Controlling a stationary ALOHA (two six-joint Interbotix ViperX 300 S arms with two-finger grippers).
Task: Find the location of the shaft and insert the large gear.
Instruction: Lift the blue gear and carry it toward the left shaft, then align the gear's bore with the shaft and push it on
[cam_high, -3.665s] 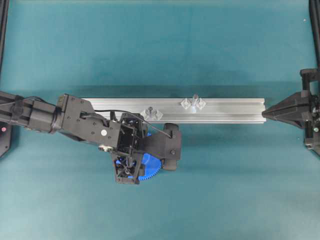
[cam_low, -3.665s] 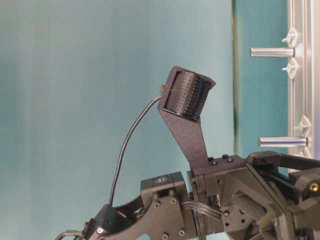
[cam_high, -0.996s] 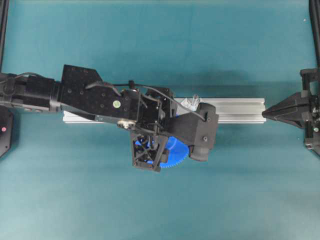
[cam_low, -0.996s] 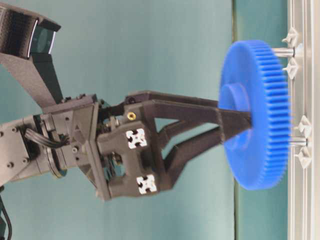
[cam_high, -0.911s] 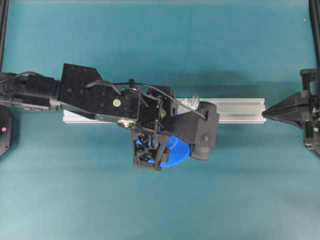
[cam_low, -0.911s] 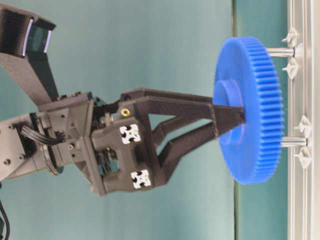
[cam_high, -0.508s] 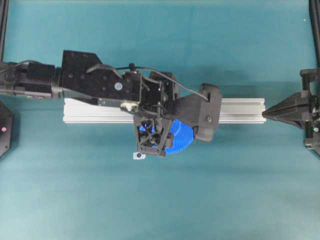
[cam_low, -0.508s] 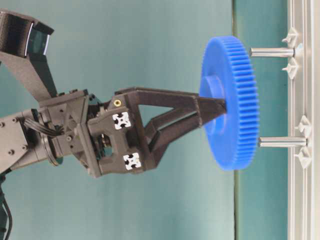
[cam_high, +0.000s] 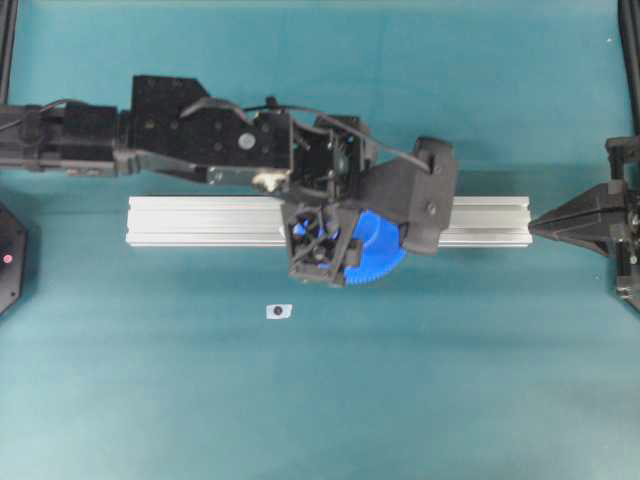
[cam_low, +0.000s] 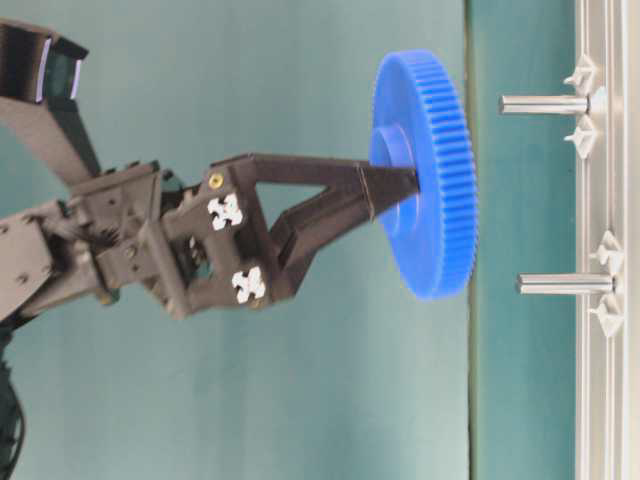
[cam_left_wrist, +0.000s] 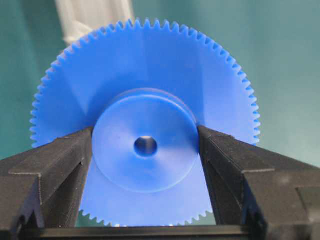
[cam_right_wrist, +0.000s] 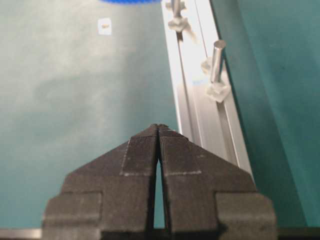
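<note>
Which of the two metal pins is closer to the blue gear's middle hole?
The upper pin in the table-level view. It sits a little above the gear hub; the lower pin lines up only with the gear's bottom rim.

A robotics lab test bench: a plain teal mat (cam_high: 300, 400) covers the tabletop, a grooved silver aluminium extrusion rail (cam_high: 200, 222) carrying upright metal pins (cam_low: 545, 104) lies across it, and black 3D-printed robot arms (cam_high: 180, 140) work from both sides.

A teal mat (cam_high: 480, 380) covers the table, evenly lit, with dark frame bars (cam_high: 8, 50) at its edges.
</note>
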